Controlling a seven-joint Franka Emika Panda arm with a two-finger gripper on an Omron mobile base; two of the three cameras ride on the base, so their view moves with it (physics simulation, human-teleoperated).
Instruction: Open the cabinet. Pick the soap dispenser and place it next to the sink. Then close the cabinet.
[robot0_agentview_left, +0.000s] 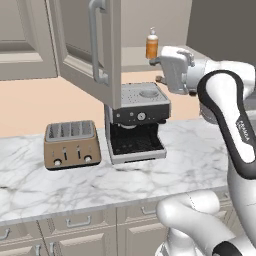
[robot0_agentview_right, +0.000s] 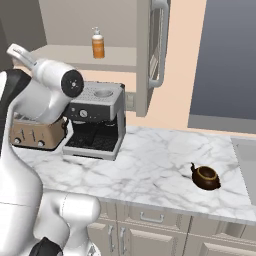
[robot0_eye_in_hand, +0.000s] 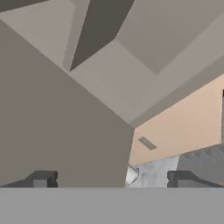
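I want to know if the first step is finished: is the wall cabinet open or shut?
Open. The cabinet door is swung out toward the room, and the soap dispenser stands upright on the exposed shelf.

Even, diffuse light fills all three rendered views, bright with no visible source. Shadows are faint: a soft dark patch under the coffee machine (robot0_agentview_left: 136, 125) on the marble counter (robot0_agentview_left: 75, 185) and a dim cabinet (robot0_agentview_right: 65, 30) interior. No glare or motion blur; edges look slightly soft and aliased, without lens distortion.
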